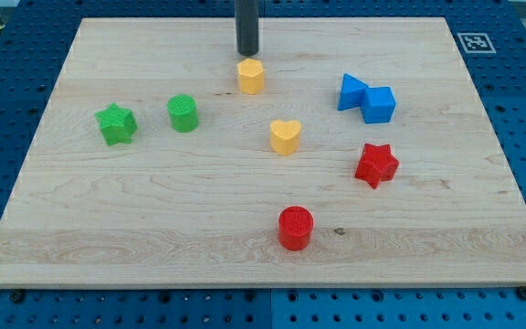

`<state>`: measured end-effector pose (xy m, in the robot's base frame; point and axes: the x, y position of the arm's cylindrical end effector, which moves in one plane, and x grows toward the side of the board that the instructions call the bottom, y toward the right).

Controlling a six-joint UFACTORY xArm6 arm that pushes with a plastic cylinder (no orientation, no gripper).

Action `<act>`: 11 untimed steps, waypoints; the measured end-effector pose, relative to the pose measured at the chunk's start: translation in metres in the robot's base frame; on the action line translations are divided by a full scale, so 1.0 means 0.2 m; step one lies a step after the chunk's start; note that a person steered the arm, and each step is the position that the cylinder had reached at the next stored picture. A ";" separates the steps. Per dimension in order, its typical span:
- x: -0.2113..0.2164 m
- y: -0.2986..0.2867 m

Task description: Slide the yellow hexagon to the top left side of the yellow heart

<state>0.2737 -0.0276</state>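
Observation:
The yellow hexagon (251, 77) sits near the top middle of the wooden board. The yellow heart (285, 137) lies below it and a little to the view's right, with a clear gap between them. My tip (247, 53) stands just above the hexagon, at its top edge, very close to it or touching it; I cannot tell which.
A green star (116, 124) and a green cylinder (183, 113) sit at the left. Two blue blocks (366, 99) touch each other at the right. A red star (376, 164) and a red cylinder (295, 228) lie lower right. The board (71, 228) ends against a blue pegboard.

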 end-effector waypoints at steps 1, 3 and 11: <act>0.10 0.00; 0.10 0.00; 0.49 0.15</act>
<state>0.3708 0.0022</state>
